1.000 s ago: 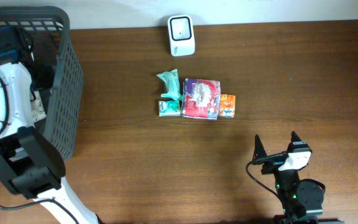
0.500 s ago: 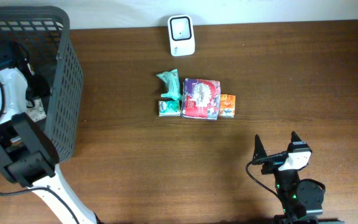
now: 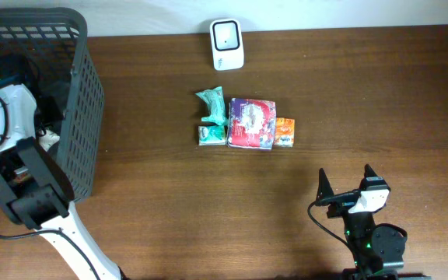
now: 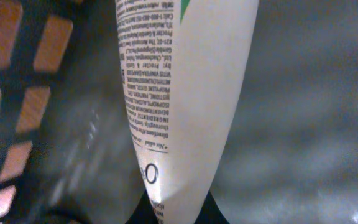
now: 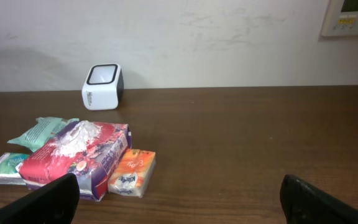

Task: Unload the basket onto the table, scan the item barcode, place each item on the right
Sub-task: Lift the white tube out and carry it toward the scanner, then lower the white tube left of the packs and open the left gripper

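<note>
A white tube [image 4: 179, 93] with small black print fills the left wrist view, inside the dark mesh basket [image 3: 84, 101] at the table's left end. My left gripper [image 4: 178, 208] is shut on the tube's flat crimped end, its dark jaws pinching it from both sides. From overhead the left arm [image 3: 10, 109] reaches down into the basket and hides the gripper. The white barcode scanner [image 3: 227, 43] stands at the table's far edge, also in the right wrist view [image 5: 102, 86]. My right gripper [image 3: 347, 184] stands open and holds nothing near the front right.
In the middle of the table lie a red-purple tissue pack [image 3: 251, 123], an orange pack [image 3: 285, 131], a green pouch [image 3: 212, 105] and a small green pack [image 3: 211, 134]. The basket's mesh wall [image 4: 17, 93] rises close on the tube's left.
My left gripper has gone from open to shut on the white tube, and the left arm has shifted slightly inside the basket. The right arm has not moved.
</note>
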You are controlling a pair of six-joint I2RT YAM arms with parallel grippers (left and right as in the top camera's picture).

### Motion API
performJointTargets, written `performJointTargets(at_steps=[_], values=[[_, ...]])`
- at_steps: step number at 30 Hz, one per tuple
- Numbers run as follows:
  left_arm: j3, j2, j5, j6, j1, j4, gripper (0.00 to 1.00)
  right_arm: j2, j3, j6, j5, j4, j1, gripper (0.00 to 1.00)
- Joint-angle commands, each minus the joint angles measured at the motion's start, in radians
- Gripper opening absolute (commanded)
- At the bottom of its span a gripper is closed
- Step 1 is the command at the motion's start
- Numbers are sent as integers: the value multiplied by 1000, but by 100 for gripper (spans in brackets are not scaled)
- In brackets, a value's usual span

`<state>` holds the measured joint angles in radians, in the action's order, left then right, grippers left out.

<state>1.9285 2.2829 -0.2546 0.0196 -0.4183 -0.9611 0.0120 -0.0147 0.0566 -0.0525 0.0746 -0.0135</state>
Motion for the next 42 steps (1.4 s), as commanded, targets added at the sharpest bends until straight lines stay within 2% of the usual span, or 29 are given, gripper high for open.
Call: performJointTargets(at_steps=[1,3,6,11,15,20,22,25,30,34,37,42], values=[[18,-126,170,63,6,-48,0,-6,9,8,1,0,7,98],[18,-220,319,63,10,-71,0,-6,9,8,1,0,7,99],[18,-353,413,64,15,-77,0,-6,9,8,1,0,7,99],[18,-577,435,152,18,-89,0,-6,9,8,1,0,7,99],[18,-739,461,152,18,-121,0,-6,9,8,1,0,7,98],[17,-842,750,151,44,-199,0,-6,9,8,1,0,7,99],[17,-840,798,151,100,-224,0,-6,9,8,1,0,7,98],[17,-840,792,150,233,-236,0,-6,9,8,1,0,7,98],[-13,-816,548,144,488,-230,0,-6,9,8,1,0,7,99],[-86,-709,399,145,654,-221,0,-6,9,8,1,0,7,99],[-90,-576,247,145,700,-195,0,-6,9,8,1,0,7,99],[-90,-423,247,145,700,-161,0,-6,9,8,1,0,7,99]])
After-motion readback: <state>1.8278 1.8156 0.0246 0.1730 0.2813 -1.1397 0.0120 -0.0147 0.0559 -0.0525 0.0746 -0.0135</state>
